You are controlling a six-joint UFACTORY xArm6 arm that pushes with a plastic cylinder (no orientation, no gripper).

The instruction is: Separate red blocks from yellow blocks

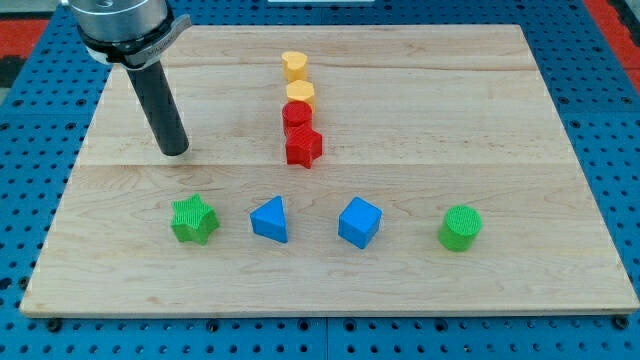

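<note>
— Red blocks first: where do they sit?

— Both lie near the middle of the wooden board, a little toward the view's top. One red block looks roundish, and the red star-shaped block lies just below it, touching it.

— And the yellow ones?

— Directly above, in the same column. A yellow block with a rounded form touches the upper red one, and a second yellow block, which may be heart-shaped, sits just above that, touching or nearly so. All four make one tight line running from the view's top downward, yellow over red.

— Where is my tip?

— My tip rests on the board to the view's left of that column, roughly level with the red star and well apart from it. The rod slants up toward the view's top left into its metal mount.

— Does it hold anything?

— No. It is a plain rod with nothing that opens or closes, and its end touches no block.

— What else is on the board?

— A row nearer the view's bottom: a green star-shaped block at the left, then a blue triangular block, a blue cube, and a green cylinder at the right. They stand apart from one another. The green star is the one nearest my tip, below it in the view.
</note>
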